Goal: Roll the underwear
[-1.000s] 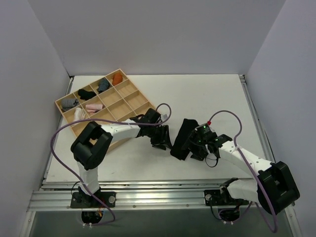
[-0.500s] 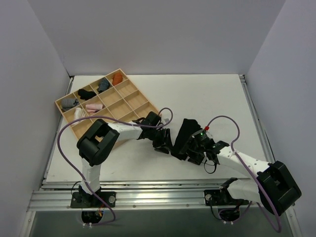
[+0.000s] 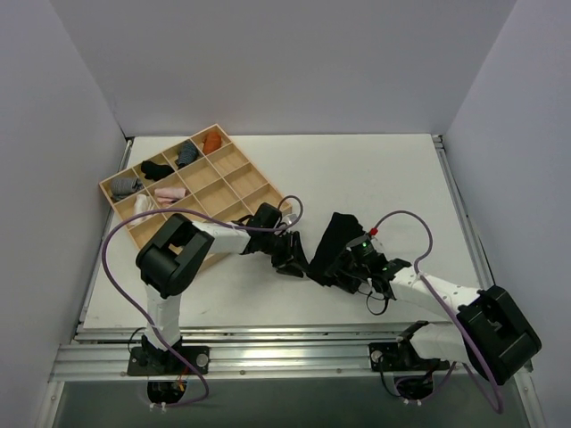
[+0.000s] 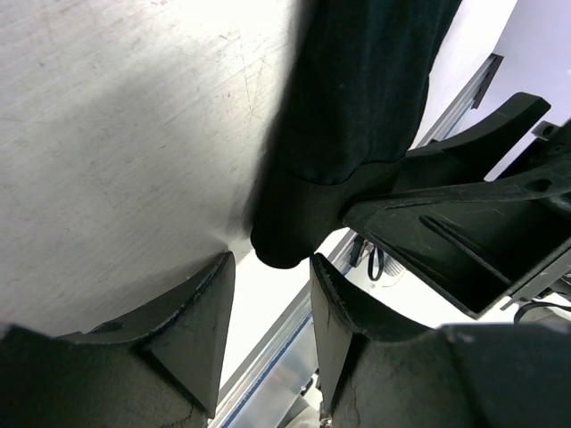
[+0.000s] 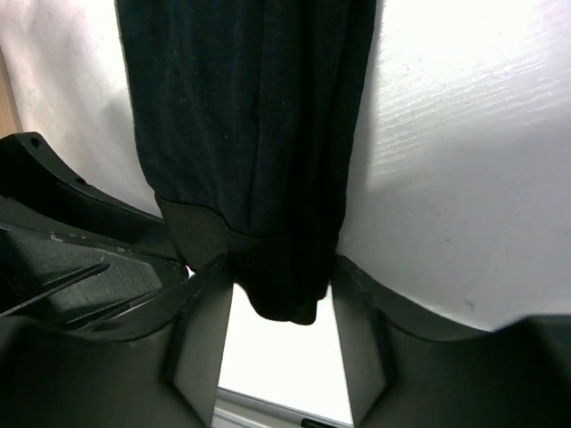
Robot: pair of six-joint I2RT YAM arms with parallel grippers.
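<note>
The underwear (image 3: 333,242) is a black strip of folded fabric lying on the white table, running from far right to near left. It also shows in the left wrist view (image 4: 357,89) and the right wrist view (image 5: 241,107). My left gripper (image 3: 290,259) sits at its near left end, and there the jaws (image 4: 270,267) are open with the fabric's tip just at the fingertips. My right gripper (image 3: 348,267) is on the same near end from the right. Its jaws (image 5: 283,267) are closing on the bunched end of the fabric.
A wooden compartment tray (image 3: 234,160) stands at the far left. It holds small rolled bundles: orange (image 3: 211,142), grey (image 3: 186,153), black (image 3: 156,169) and pink (image 3: 169,193). The metal rail of the table's near edge (image 3: 268,352) runs on the near side of both grippers.
My right gripper has lowered onto the underwear's near end. My left gripper has stayed at the same end. The fabric's near end is more bunched.
</note>
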